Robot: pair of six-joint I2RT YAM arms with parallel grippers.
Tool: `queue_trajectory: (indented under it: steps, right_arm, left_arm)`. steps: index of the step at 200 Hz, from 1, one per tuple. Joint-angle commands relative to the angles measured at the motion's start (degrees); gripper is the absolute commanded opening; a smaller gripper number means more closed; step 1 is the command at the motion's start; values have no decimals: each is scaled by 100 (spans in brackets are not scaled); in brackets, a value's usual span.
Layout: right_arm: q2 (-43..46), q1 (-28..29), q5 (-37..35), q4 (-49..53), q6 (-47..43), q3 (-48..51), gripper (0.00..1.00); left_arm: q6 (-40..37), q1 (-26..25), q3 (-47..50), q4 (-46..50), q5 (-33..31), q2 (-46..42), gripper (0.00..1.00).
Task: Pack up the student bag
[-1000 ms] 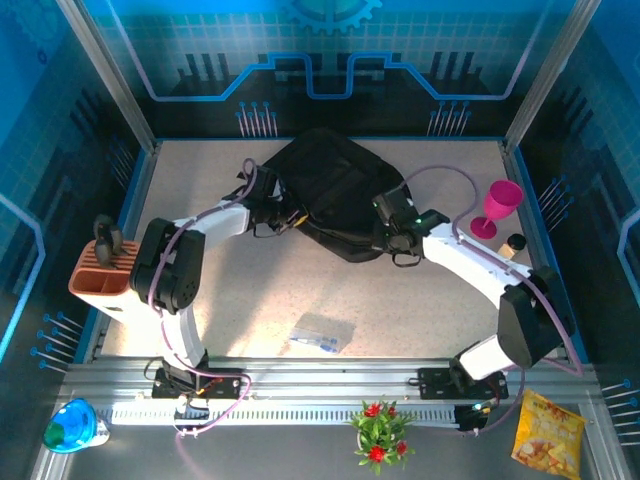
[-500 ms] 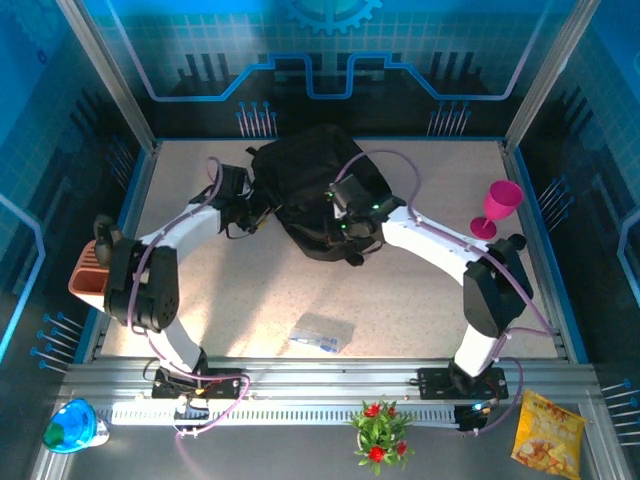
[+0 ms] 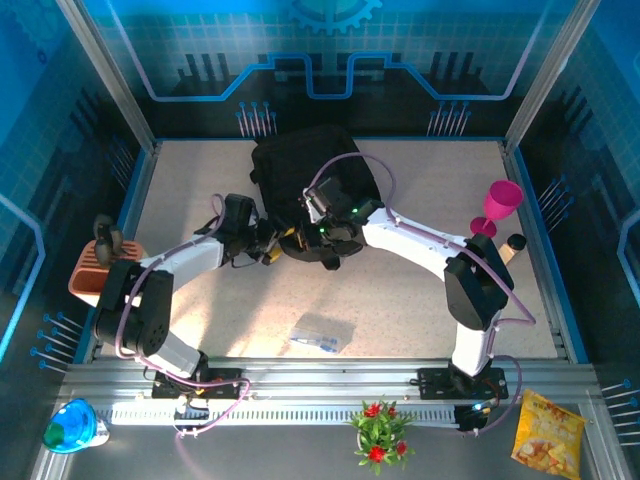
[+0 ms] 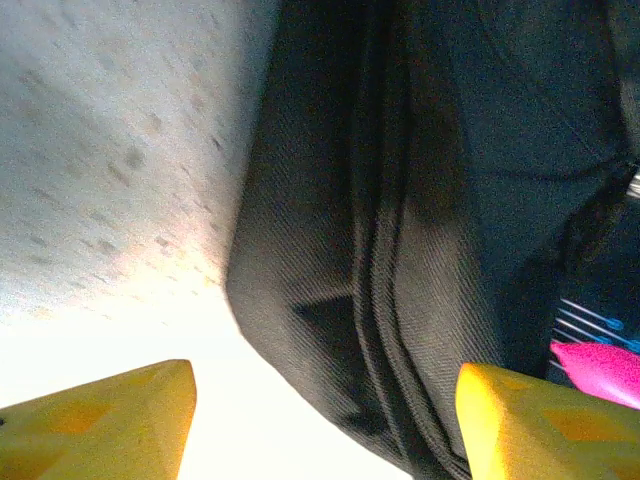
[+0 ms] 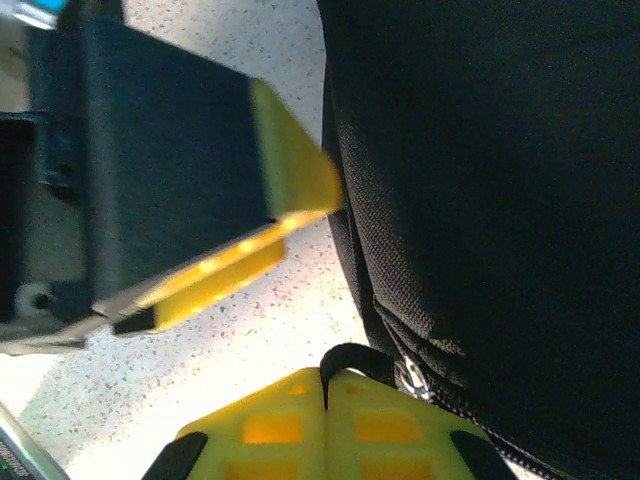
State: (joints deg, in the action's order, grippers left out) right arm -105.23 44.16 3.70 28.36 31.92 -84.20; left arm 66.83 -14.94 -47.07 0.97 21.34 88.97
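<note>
At the left edge of the tabletop [image 3: 400, 310] sits an orange rack [image 3: 95, 282] with something dark standing in it. Further in, the left pincer [image 3: 276, 245] lies low off the bag's near-left side. Its yellow fingers [image 4: 100, 420] are spread wide with nothing held, and the bag's edge is just ahead of them. The black bag [image 3: 300, 170] lies slumped by the far edge, about the middle of the tabletop. Against its near side, the right pincer [image 5: 326, 385] is pressed closed. A thin black zip loop [image 5: 347, 355] seems to be nipped at its tips beside the metal slider, though the view is too close to be sure. Toward the front edge, near the middle, lies a clear packet [image 3: 322, 333]. Near the right edge a pink goblet [image 3: 503, 197] stands upright, with a small jar [image 3: 515, 243] just beside it.
</note>
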Motion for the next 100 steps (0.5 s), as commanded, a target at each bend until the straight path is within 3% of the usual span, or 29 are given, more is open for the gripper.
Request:
queue_trajectory:
  steps: [1,37,100]
  right_arm:
    - [96,66,248,-232,77,102,0]
    - [258,43,250,-322,204,383,0]
    - [1010,-334,-238,-539,949,1604,0]
  left_arm:
    - [645,-105,75,-999,223,304,69]
    - [879,-141,24,-1370,34,624,66]
    - [585,-145,-66,-988,-306,903,27]
